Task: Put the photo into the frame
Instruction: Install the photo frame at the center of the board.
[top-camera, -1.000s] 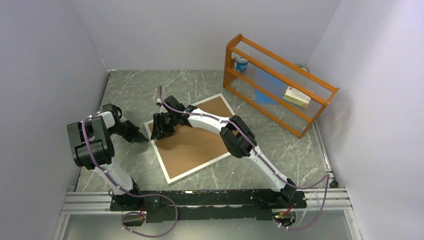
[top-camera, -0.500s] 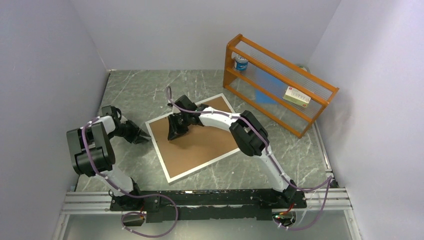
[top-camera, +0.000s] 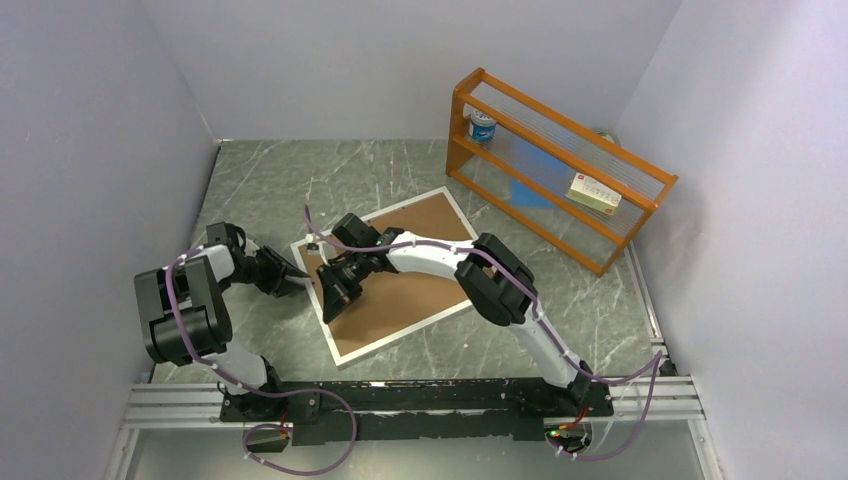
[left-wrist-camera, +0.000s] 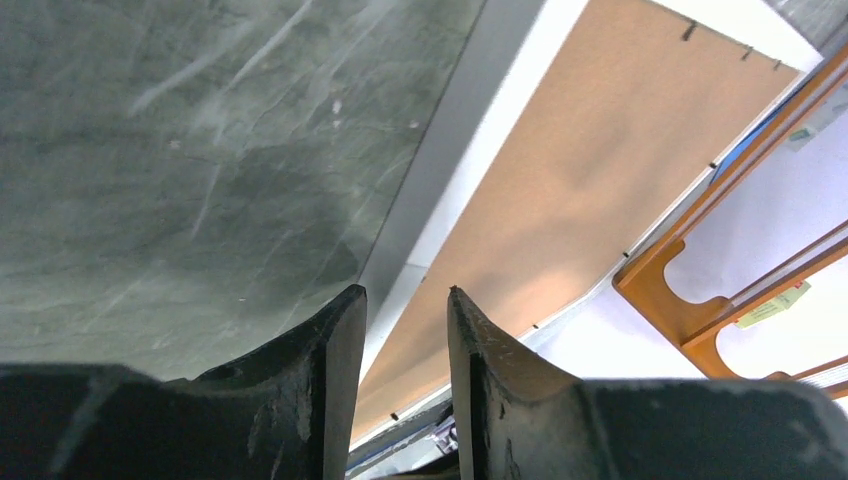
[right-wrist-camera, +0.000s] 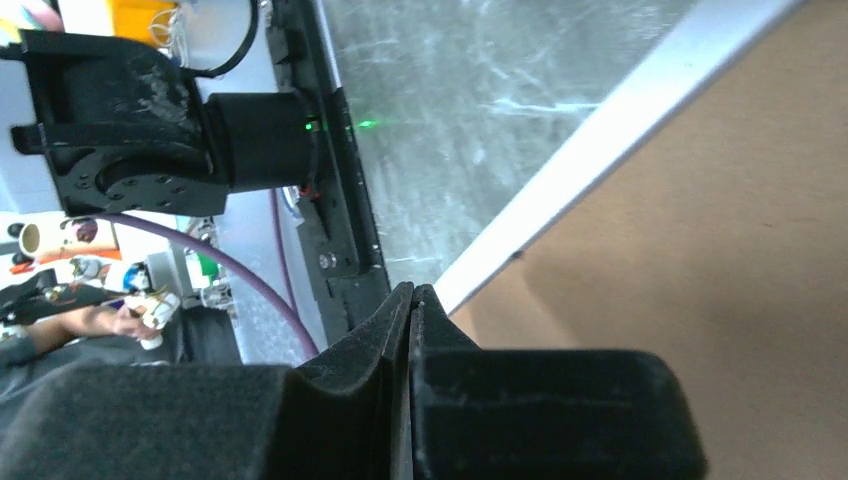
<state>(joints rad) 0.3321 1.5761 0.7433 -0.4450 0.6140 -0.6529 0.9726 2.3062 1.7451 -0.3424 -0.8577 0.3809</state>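
While both arms reach in over the grey marbled table (top-camera: 260, 180), the overhead view puts the white frame (top-camera: 400, 337) flat at picture centre. It is turned at an angle, one corner pointing up and right. A brown board (top-camera: 410, 290) fills its opening. The left gripper (top-camera: 298, 279) is low at the frame's left edge, near the upper-left corner; contact cannot be told from here. The right gripper (top-camera: 335, 297) is over the left part of the board, pointing toward the lower left. An orange rack (top-camera: 575, 124) stands at upper right, apart from the frame. It has a small can (top-camera: 483, 126) at its left end and a small box (top-camera: 594, 192) toward its right.

Left wrist view: the gripper (left-wrist-camera: 405, 295) has its two dark fingers (left-wrist-camera: 330, 370) apart, with a clear gap and nothing clamped. The frame's white border (left-wrist-camera: 500, 130) runs from that gap to the upper right. The board (left-wrist-camera: 600, 150) lies on its right side and the table (left-wrist-camera: 200, 150) on its left. An end of the rack (left-wrist-camera: 720, 260) shows at the right edge.

Right wrist view: the gripper (right-wrist-camera: 412, 290) has its fingers pressed together, no gap, nothing between them. The tips sit at the frame's border (right-wrist-camera: 600, 150), which runs diagonally from lower centre to upper right. The board (right-wrist-camera: 700, 250) fills the right side and the table (right-wrist-camera: 450, 100) shows at upper centre. A black motor housing (right-wrist-camera: 130, 130) and a purple cable (right-wrist-camera: 250, 290) are at the left.
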